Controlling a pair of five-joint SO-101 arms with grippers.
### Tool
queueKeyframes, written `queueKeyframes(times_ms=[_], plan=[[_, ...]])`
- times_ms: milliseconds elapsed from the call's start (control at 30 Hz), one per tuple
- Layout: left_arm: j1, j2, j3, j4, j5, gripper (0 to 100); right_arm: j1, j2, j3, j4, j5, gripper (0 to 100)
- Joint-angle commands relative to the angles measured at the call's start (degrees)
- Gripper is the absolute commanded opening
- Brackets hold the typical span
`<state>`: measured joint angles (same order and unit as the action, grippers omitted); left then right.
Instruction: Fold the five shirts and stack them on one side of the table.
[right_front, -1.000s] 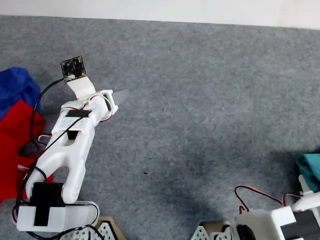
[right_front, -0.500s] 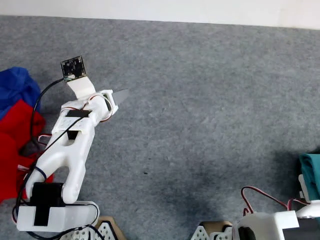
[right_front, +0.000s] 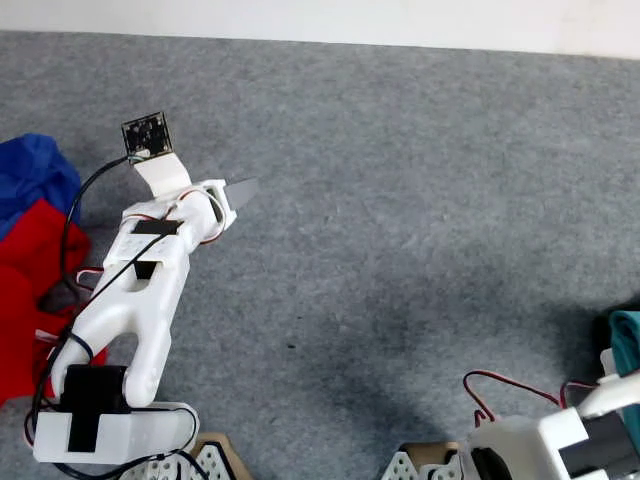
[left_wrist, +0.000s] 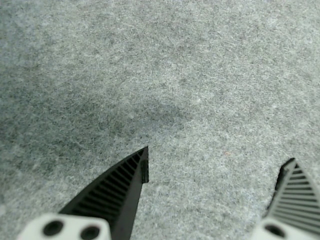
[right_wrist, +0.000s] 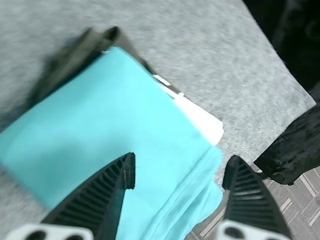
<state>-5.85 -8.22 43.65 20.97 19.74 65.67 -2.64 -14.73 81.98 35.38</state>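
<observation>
High view: heap on one side, stack on the other

Grey tabletop (right_front: 400, 200) separates them. Red shirt (right_front: 25, 290) and blue shirt (right_front: 30, 170) lie heaped beside the left arm (right_front: 140, 290), probably awaiting folding. Teal shirt (right_wrist: 110, 115) tops the opposite-edge stack. Left jaws gape, empty; right jaws stand open over the teal shirt, holding nothing.

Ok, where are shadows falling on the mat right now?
High view: a broad soft shadow darkens the mat beside the teal shirt. Left wrist view: a faint dark patch lies ahead of the left gripper. No glare in either.
</observation>
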Motion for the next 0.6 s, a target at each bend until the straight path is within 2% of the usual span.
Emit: queueKeyframes(times_ms=[0,100,233,367,567], plan=[[0.4,-0.4,-2.77,-0.79,0.26,40,-0.04,-3.21,-7.16,4.35,-0.62,28.2],[0.13,-0.4,-3.82,-0.26,0.26,40,-2.86,-3.21,-8.84,8.13,-0.7,28.2],[-2.77,-0.48,-10.86,10.02,0.53,40,-10.77,-3.3,-9.1,14.29,-5.36,28.2],[-11.56,-0.48,-22.11,24.79,0.62,40,-21.05,-3.38,-9.1,18.95,-11.34,28.2],[-24.84,-0.48,-39.43,42.02,0.26,40,-33.63,-8.66,-8.48,19.12,-18.02,28.2]])
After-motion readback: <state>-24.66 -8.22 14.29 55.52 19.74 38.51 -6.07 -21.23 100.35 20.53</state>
